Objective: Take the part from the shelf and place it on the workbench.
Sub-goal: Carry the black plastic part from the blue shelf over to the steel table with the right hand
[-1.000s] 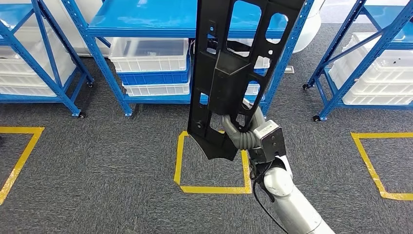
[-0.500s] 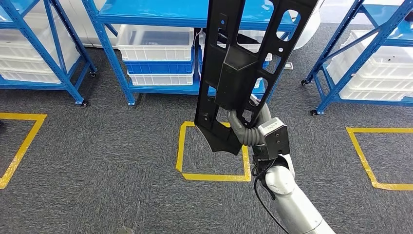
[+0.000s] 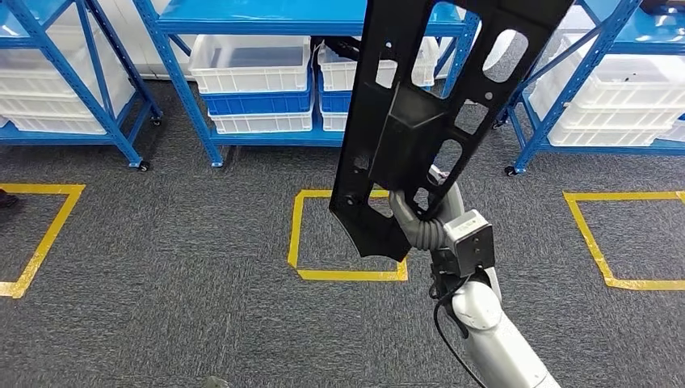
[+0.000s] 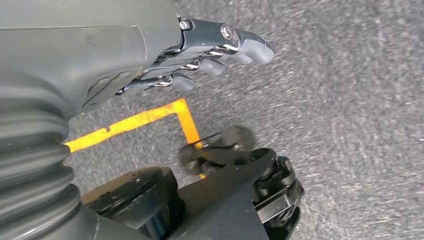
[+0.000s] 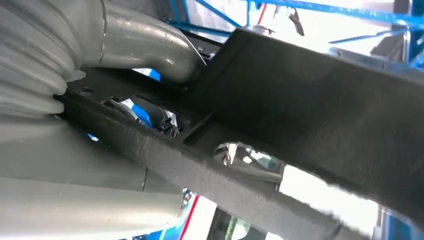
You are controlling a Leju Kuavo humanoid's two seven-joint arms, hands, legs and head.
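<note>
The right hand (image 3: pixel 420 217) grips the part (image 3: pixel 436 113) near its lower end, fingers hooked through one of its openings and the thumb pressed against the face, as the right wrist view confirms. That hold near the bottom keeps the long piece upright and clear of the floor, probably so it can be carried without catching on anything. The part is off the shelf (image 3: pixel 307 20) and up in the air in front of the robot, above the yellow tape square (image 3: pixel 299 242) on the grey carpet (image 3: pixel 161 242); no workbench is visible. It is a long, flat, matt black plastic panel with several oblong cut-outs, a raised boxy block near its middle and a flared lower end. The left hand (image 4: pixel 200 55) hangs over the carpet with fingers loosely extended, holding nothing.
</note>
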